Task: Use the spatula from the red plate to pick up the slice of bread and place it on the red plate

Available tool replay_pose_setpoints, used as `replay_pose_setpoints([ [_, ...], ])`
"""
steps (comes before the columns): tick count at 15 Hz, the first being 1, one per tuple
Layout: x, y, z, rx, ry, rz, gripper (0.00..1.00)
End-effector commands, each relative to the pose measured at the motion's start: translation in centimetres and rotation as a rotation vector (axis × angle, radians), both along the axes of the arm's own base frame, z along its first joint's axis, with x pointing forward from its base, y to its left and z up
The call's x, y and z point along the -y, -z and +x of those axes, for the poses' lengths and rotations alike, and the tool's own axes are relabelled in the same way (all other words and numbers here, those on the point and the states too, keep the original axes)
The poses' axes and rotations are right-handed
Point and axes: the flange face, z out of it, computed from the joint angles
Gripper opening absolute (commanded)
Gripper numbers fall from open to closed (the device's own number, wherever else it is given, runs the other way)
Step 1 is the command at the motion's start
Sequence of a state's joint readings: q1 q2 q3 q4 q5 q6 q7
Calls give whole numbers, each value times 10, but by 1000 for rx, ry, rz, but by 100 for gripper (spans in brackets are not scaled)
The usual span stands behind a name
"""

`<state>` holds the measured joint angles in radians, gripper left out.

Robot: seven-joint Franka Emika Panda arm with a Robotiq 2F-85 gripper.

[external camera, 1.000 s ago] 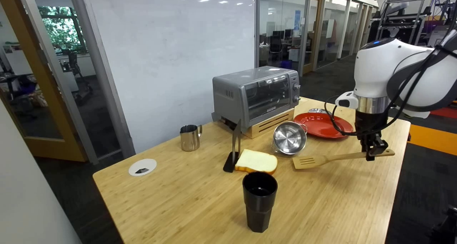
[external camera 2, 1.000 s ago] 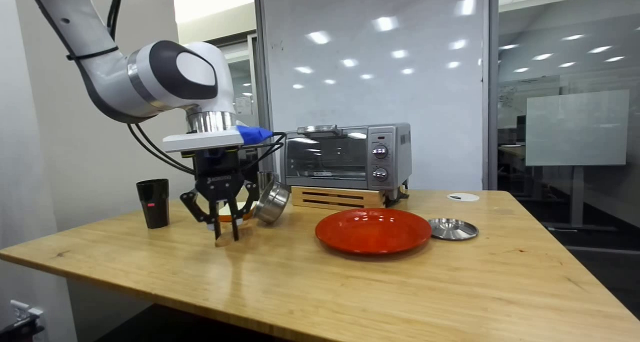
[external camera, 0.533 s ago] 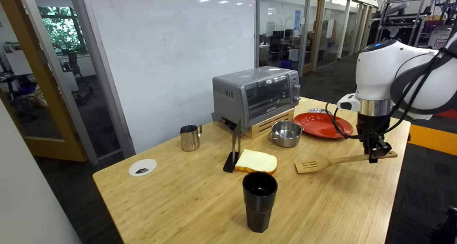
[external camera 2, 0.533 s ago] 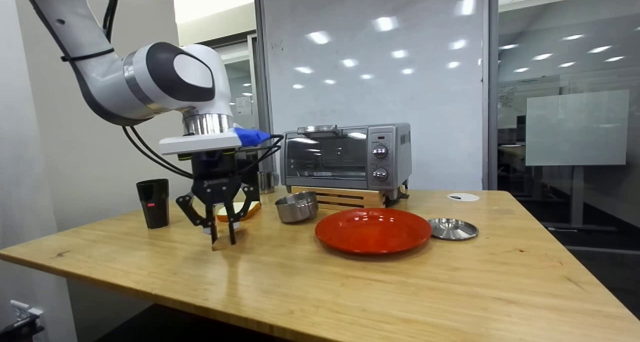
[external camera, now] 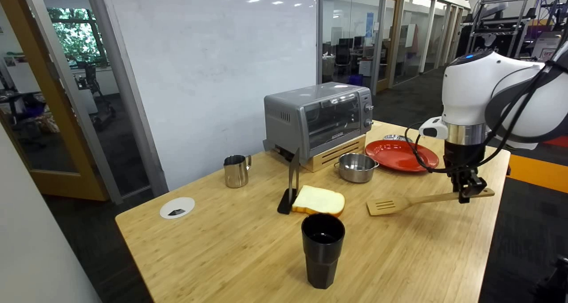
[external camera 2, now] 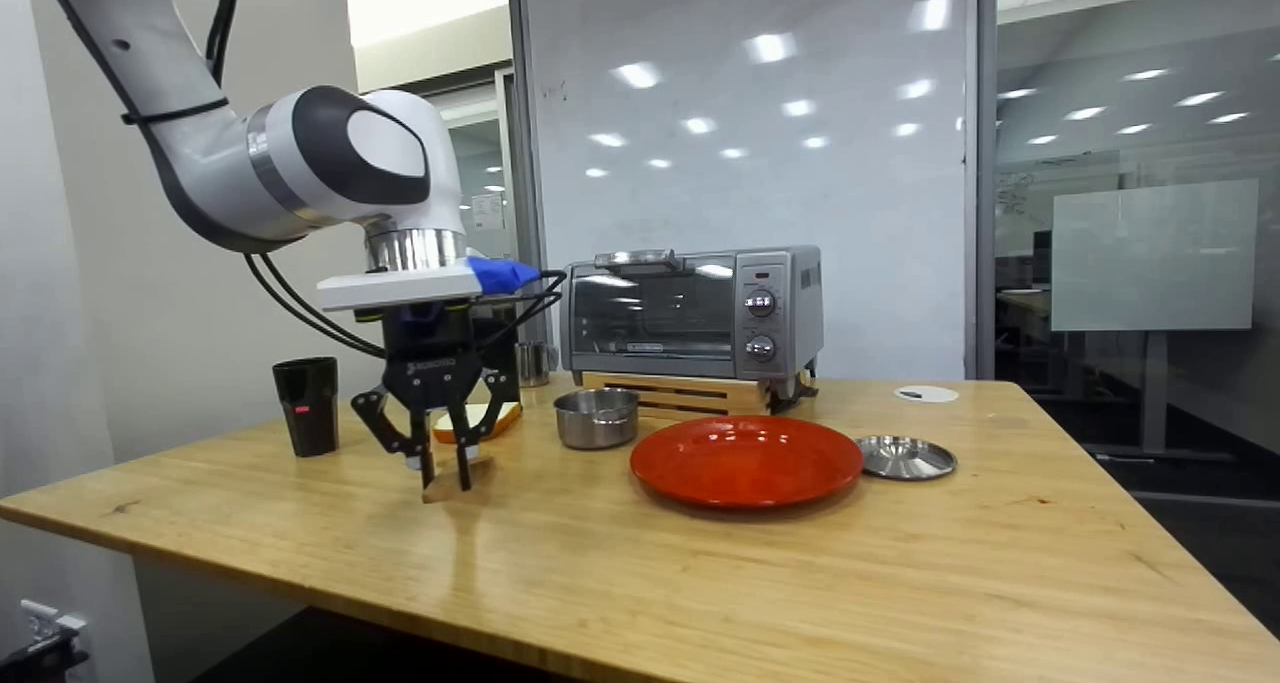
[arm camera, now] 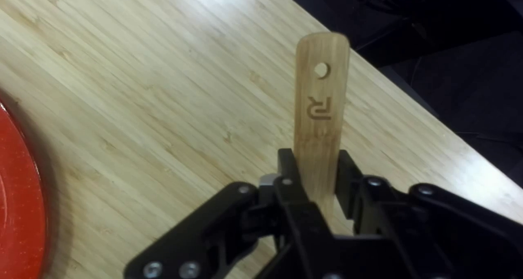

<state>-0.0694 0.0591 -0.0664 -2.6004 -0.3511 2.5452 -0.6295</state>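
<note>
My gripper (external camera: 464, 198) is shut on the handle of the wooden spatula (external camera: 388, 206), low over the table near its edge. In the wrist view both black fingers (arm camera: 347, 181) press the sides of the spatula handle (arm camera: 320, 103). The slotted blade points toward the bread; whether it touches the table I cannot tell. The slice of bread (external camera: 318, 198) lies flat on the table, apart from the blade; in an exterior view it is partly hidden behind the gripper (external camera 2: 446, 475). The red plate (external camera 2: 745, 463) is bare and also shows in the wrist view (arm camera: 18, 197).
A metal bowl (external camera: 356, 168) stands upright between spatula blade, oven and plate. A short black tool (external camera: 287, 201) stands close by the bread. A black cup (external camera: 323, 249), a metal pitcher (external camera: 236, 172), a toaster oven (external camera: 319, 116) and a silver lid (external camera 2: 905, 458) are around.
The metal bowl was tipped on its side near the blade and is now upright. My gripper and the spatula have moved slightly away from the bowl and bread. The bread and plate stay put.
</note>
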Motion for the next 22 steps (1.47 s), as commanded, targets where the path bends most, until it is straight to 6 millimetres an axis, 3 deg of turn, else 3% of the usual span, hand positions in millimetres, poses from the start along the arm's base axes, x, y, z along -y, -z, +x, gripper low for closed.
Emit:
replay_pose_setpoints([
  [1, -4, 4, 13, 5, 20, -22, 7],
  [13, -17, 20, 49, -5, 61, -41, 7],
  [22, -23, 19, 45, 6, 30, -50, 7],
])
